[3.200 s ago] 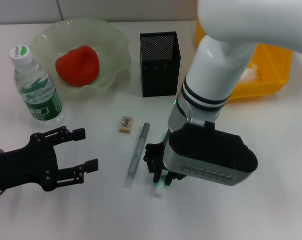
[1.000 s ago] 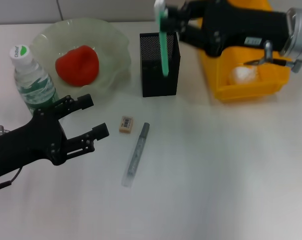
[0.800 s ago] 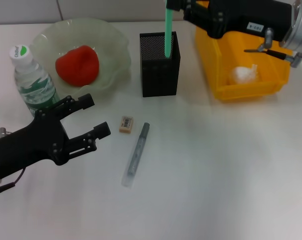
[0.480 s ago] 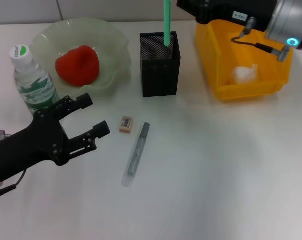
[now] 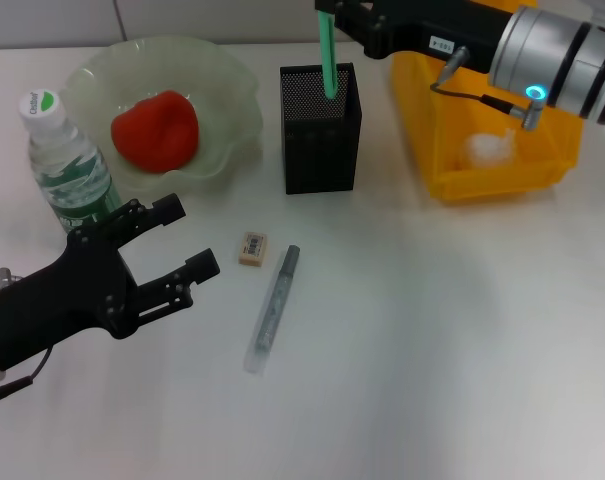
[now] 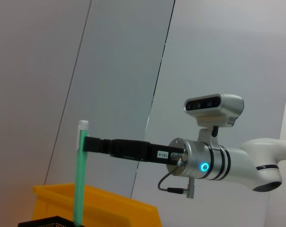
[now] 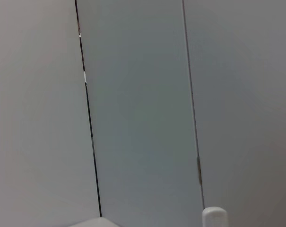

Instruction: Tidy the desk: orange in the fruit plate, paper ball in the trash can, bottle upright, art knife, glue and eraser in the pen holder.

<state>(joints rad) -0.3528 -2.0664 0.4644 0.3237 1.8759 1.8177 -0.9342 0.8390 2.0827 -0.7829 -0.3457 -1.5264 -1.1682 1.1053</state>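
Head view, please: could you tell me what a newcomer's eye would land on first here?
Probably the right end effector at the far edge, holding a green art knife upright with its lower end inside the black mesh pen holder. Next, the red-orange fruit in the pale green fruit plate at far left. The left end effector is open near the eraser and grey glue stick.

Right pincer (image 6: pixel 88 144) gripping green art knife (image 6: pixel 79 175)
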